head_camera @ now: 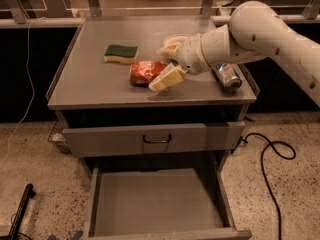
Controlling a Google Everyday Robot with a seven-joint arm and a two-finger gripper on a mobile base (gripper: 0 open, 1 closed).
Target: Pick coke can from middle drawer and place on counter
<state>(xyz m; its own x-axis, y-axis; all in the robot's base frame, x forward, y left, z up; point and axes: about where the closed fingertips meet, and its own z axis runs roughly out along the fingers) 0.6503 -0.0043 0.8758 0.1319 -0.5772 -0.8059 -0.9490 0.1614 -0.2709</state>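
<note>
Presently the small red-orange metal coke can (144, 72) lies on its side on the broad flat grey metal counter (90, 81), near the middle and toward the front edge.

- White robot arm (260, 31) reaches in from the right, low over the counter top.
- Cream two-finger gripper (159, 69) sits at the can's right end. Its fingers (167, 78) are spread, one on each side of the can. The near one looks to touch the can; the far one stands clear of it.
- Green-and-yellow rectangular sponge (120, 53) lies flat behind and to the left of the coke can, apart from it.
- Blue and silver drink can (228, 75) lies on its side by the counter's right rim, partly under the arm.
- Grey drawer front with dark bar handle (156, 138) is closed just under the counter.
- Wide grey metal middle drawer (155, 204) is pulled out below it, flat floor showing.
- Black cable (270, 154) loops on the speckled floor at right.
</note>
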